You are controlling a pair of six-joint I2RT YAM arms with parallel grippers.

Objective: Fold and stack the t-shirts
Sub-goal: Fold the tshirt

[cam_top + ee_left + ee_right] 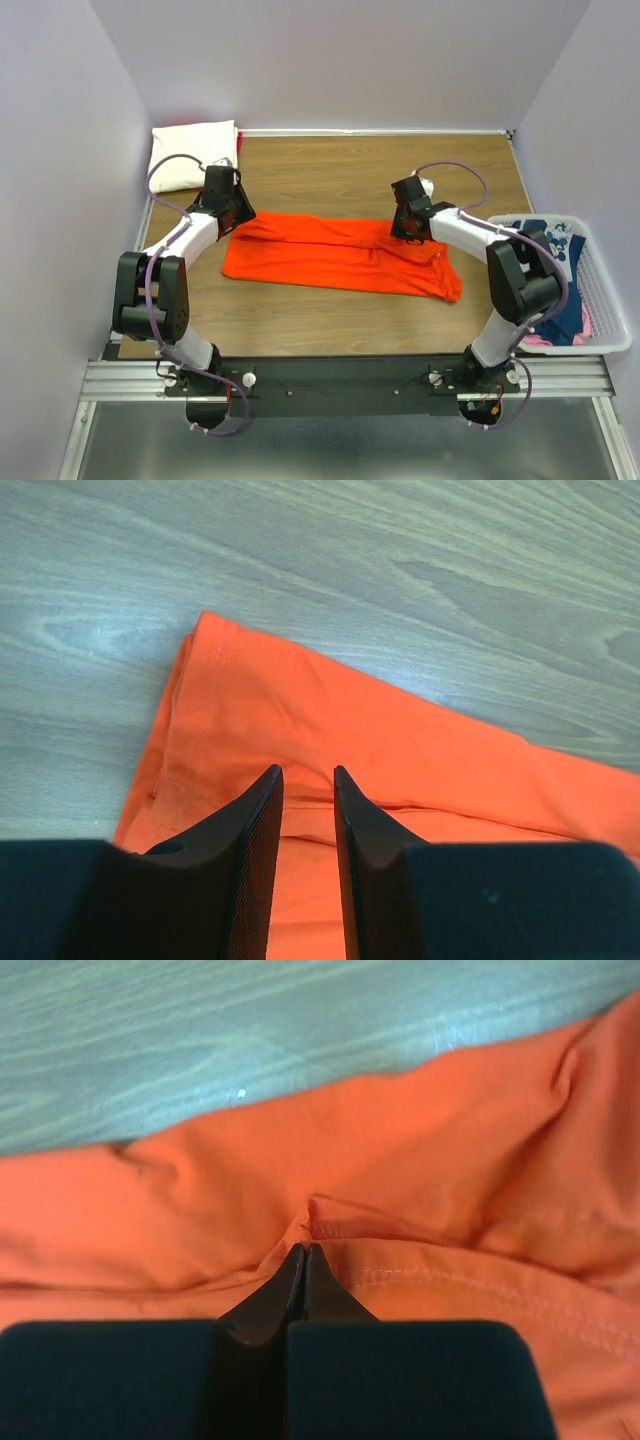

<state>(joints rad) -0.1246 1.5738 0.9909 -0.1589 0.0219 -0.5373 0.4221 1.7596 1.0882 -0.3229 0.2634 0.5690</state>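
Note:
The orange t-shirt (pixel 340 255) lies as a long folded strip across the middle of the table. My left gripper (pixel 238 220) hovers over its far left corner. In the left wrist view the jaws (pixel 307 770) stand a little apart with orange cloth (pixel 400 750) showing below them and nothing between them. My right gripper (pixel 408 232) is at the shirt's far edge towards the right. In the right wrist view it (pixel 304 1247) is shut, and the orange cloth (pixel 420 1160) puckers into a small fold at its tips. A folded cream-white t-shirt (pixel 192 155) lies at the back left corner.
A white lattice basket (pixel 607 300) stands at the right edge, holding a navy printed t-shirt (pixel 550 240) and a pink one (pixel 535 340). A sliver of red cloth (pixel 175 127) shows behind the cream shirt. Grey walls enclose the wooden table (pixel 330 170) on three sides.

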